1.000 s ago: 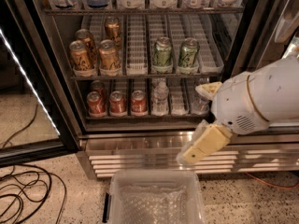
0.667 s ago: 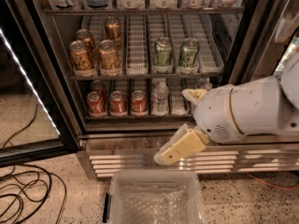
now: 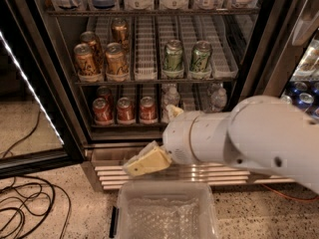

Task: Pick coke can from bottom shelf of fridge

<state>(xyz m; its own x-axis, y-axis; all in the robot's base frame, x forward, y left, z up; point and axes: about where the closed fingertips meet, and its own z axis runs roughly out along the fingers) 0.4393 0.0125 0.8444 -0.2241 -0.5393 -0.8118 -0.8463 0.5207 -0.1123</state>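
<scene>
Three red coke cans (image 3: 124,110) stand in a row at the front left of the bottom shelf (image 3: 124,126) of the fridge (image 3: 251,59), with another red can (image 3: 104,92) behind them. The fridge door is open. My gripper (image 3: 151,142) hangs in front of the steel sill, below and slightly right of the cans, apart from them. It is open and empty: one cream finger (image 3: 145,162) points down-left and the other tip (image 3: 173,112) shows above my white arm (image 3: 239,136).
Gold-brown cans (image 3: 99,59) and green cans (image 3: 187,58) stand on the rack above. Clear bottles (image 3: 169,96) stand right of the coke cans. A clear plastic bin (image 3: 167,213) sits on the floor below the gripper. Cables (image 3: 30,208) lie at the left. The louvred grille (image 3: 114,176) is under the sill.
My arm has swung left across the front of the fridge, carrying the gripper left, closer to below the coke cans. The cans have not moved.
</scene>
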